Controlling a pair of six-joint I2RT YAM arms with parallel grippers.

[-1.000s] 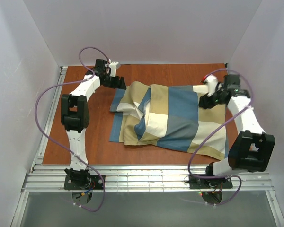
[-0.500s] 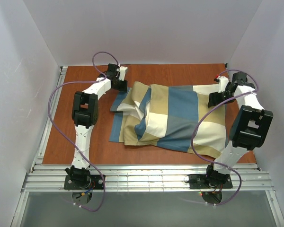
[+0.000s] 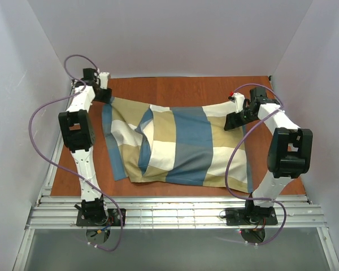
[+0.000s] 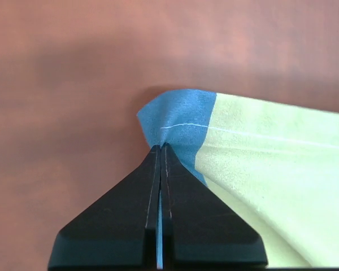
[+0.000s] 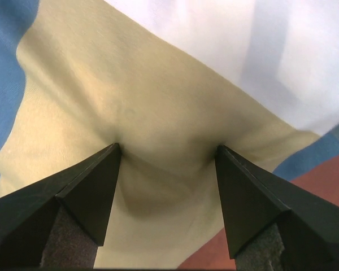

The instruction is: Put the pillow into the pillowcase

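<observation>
Top external: over 0.5 s the left gripper, pinched tight on the blue corner of the blue-tan-cream blocked fabric pillowcase, hauled it outward, flattening it for loading, while the right gripper, jaws wide apart, presses tan cloth between them.

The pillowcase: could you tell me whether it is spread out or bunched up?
Mostly spread: the pillowcase lies wide across the table, the left gripper pinching its blue corner; some folds show left of centre.
</observation>
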